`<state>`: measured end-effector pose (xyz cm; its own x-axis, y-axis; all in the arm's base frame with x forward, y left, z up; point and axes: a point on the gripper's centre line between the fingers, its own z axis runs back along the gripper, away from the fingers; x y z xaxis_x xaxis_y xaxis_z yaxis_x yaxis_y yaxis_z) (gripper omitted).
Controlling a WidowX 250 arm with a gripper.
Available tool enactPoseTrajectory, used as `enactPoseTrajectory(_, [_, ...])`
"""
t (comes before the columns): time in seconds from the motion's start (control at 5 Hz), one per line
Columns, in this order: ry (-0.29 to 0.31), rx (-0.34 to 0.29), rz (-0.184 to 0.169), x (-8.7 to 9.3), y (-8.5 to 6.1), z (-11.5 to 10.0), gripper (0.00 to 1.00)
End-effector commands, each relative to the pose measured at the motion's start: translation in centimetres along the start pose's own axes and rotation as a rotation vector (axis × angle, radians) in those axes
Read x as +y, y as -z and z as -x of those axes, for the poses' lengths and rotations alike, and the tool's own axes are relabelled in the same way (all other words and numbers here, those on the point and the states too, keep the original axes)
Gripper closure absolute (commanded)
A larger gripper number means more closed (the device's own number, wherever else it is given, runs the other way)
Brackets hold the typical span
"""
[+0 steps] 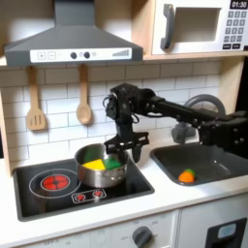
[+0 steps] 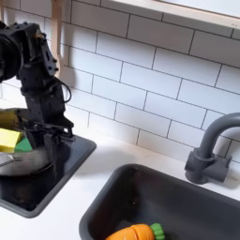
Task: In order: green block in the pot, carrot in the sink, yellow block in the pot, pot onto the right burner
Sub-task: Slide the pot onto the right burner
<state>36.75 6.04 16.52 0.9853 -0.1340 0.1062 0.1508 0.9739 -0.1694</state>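
The gripper (image 1: 126,145) is open at the rim of the pot (image 1: 101,167) at the pot's 3 o'clock in the first exterior view, the pot resting on the stove's right burner with the yellow block (image 1: 94,165) and green block (image 1: 113,165) inside, while the carrot (image 1: 187,175) lies in the sink (image 1: 205,165).

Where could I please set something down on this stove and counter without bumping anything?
The left burner is bare. The white counter between the stove edge and the sink is free too. The right burner is crowded: the pot sits there with the gripper at its rim. The carrot lies in the sink.
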Motion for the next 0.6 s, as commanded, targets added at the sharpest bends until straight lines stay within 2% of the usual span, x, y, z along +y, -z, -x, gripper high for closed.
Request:
enactPoseTrajectory(0.0, [-0.003,-0.146,-0.040,-0.3,-4.4,2.4,0.00])
enactPoseTrajectory(0.2, [-0.021,-0.192,-0.056,0.2,-5.9,3.5,0.00])
enactPoseTrajectory(0.4, [-0.031,-0.221,-0.051,0.3,-6.4,4.5,0.00])
